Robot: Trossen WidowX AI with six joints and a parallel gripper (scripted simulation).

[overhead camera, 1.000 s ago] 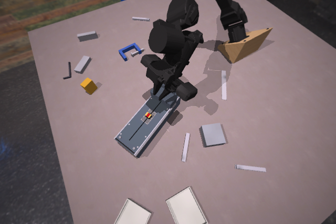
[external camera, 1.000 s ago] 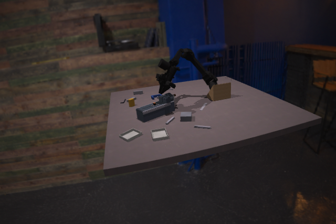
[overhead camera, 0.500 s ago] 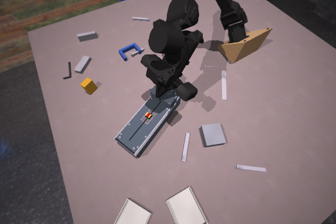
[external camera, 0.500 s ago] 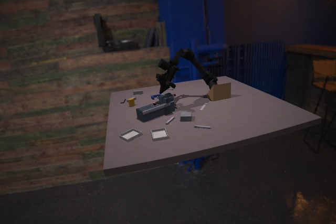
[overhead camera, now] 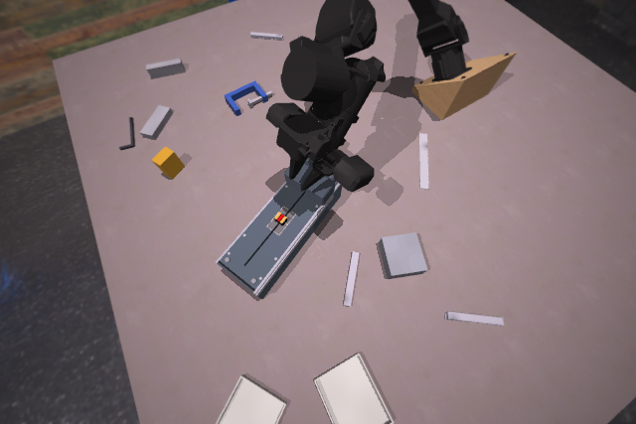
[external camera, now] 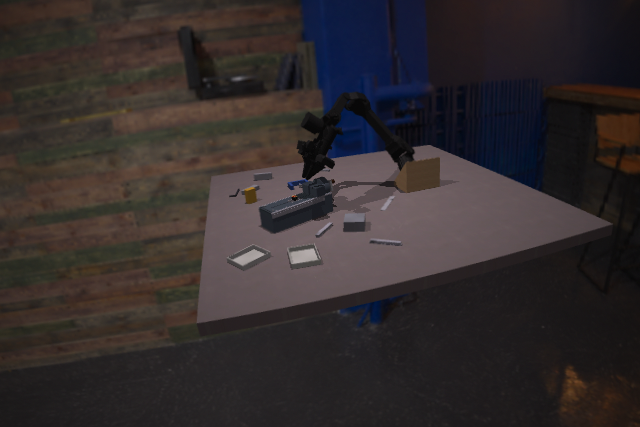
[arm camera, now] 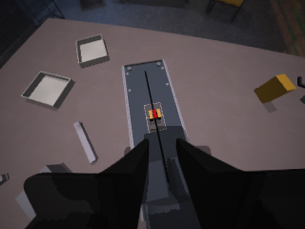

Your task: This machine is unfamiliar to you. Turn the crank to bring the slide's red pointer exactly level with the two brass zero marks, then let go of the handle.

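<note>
The dark grey machine (overhead camera: 256, 249) (external camera: 289, 216) (arm camera: 138, 86) lies lengthwise with a slot along its top. The red pointer (overhead camera: 280, 217) (arm camera: 154, 114) sits between the two brass marks and looks about level with them; a very small offset cannot be told. A small brownish knob (external camera: 332, 181), seemingly the crank's handle, shows at the machine's far end in the exterior view; the arm hides it in the top view. My gripper (overhead camera: 298, 183) (external camera: 306, 176) (arm camera: 162, 142) is partly open, a narrow gap between its fingertips with nothing held. It hangs above the block at the machine's far end, off the knob.
A blue clamp (overhead camera: 240, 92) lies behind the machine. A yellow block (overhead camera: 168, 163) (arm camera: 274, 88) stands left of it in the top view. A grey block (overhead camera: 403, 255), a pale bar (overhead camera: 351, 278) and two trays (external camera: 248, 257) (external camera: 304, 255) lie around it. A wooden wedge (overhead camera: 464, 85) stands by the arm's base.
</note>
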